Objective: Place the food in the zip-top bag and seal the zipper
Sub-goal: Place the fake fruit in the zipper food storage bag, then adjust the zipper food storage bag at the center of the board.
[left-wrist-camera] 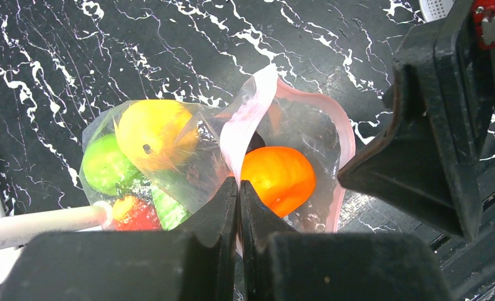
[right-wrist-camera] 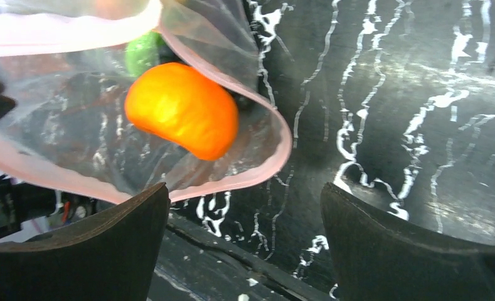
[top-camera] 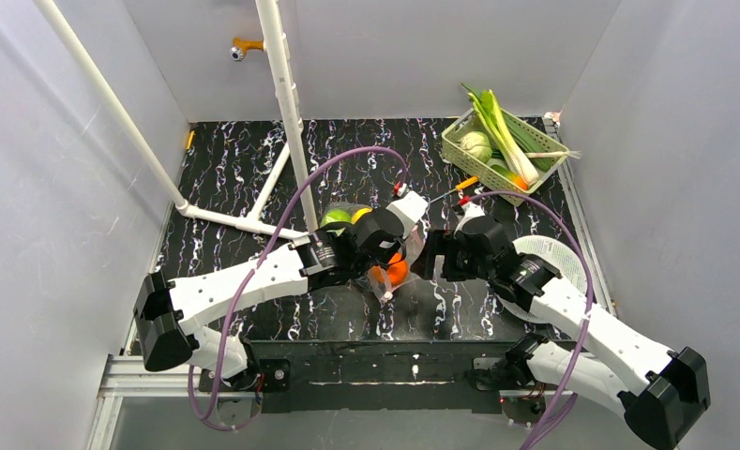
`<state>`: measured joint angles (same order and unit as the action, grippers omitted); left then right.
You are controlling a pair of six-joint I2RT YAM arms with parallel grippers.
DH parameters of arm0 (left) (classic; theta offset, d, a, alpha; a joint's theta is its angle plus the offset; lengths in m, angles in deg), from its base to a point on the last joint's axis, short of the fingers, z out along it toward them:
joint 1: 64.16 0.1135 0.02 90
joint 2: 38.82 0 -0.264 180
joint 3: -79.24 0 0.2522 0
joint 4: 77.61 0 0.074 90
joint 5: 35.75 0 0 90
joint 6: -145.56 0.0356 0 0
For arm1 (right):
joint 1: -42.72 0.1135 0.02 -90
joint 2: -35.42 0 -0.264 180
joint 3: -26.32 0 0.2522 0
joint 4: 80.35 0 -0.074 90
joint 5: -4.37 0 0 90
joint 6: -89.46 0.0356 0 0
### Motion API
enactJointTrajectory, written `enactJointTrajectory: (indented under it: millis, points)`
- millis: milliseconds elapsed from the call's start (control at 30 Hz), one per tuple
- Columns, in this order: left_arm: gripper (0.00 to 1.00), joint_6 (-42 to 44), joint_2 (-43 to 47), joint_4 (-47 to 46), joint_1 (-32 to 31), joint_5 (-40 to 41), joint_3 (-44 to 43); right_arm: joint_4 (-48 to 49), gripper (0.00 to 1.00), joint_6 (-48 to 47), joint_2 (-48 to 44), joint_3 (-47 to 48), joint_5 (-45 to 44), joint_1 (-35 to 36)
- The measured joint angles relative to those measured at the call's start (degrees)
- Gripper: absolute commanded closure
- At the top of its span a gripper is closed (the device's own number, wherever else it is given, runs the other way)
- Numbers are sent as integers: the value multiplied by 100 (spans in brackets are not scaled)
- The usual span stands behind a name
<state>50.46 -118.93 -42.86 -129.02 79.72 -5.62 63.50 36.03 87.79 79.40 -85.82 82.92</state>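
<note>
**A:** Where does the zip-top bag sit against the left gripper?

**B:** Right at its tips. The left gripper (left-wrist-camera: pixel 239 188) is pinched tight on the zipper (left-wrist-camera: pixel 248 119), the pink strip along the mouth of the zip-top bag (left-wrist-camera: pixel 307 122). In the left wrist view the bag spreads from ten to one o'clock beyond the tips.

**A:** And the right gripper?

**B:** The right gripper (right-wrist-camera: pixel 241 194) stands wide, with nothing between its fingers. The bag's mouth lies at ten o'clock from it, just past one finger. I can't tell whether they touch.

**A:** What's in the bag?

**B:** An orange fruit (right-wrist-camera: pixel 182 116) sits just inside the gaping mouth. Deeper in are a yellow piece (left-wrist-camera: pixel 154 132), a green piece (left-wrist-camera: pixel 106 166) and something red (left-wrist-camera: pixel 135 213) that I can't make out.

**A:** Anything farther off?

**B:** At the one o'clock corner of the table (top-camera: pixel 234 169), a green basket (top-camera: pixel 464 161) holds a leek (top-camera: pixel 508 141) and a pale cabbage (top-camera: pixel 475 145).
</note>
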Motion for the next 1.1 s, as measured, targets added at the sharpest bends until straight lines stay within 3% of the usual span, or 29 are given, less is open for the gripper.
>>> enactJointTrajectory:
  millis: [133,300,400,567,633,733,767,967,1100]
  points:
    - [100,0,7,-1,0,0,0,-243,30,-131,67,54,-360,-26]
    - [100,0,7,0,0,0,0,-181,35,-239,740,349,-396,-93]
    - [100,0,7,0,0,-2,0,127,44,-244,1162,375,-152,-113]
    - [100,1,7,0,0,-1,0,614,87,-197,1564,365,285,-114]
    - [100,8,7,0,0,2,0,642,97,-117,1590,366,409,-114]
    - [99,20,8,0,0,1,0,582,99,62,1434,367,540,-114]
    - [93,21,13,0,0,0,0,553,99,129,1328,367,573,-114]
    - [38,88,200,-13,-4,-119,3,402,99,802,267,531,715,-114]
    - [15,214,594,-230,-6,-256,159,115,99,1506,75,961,631,-120]
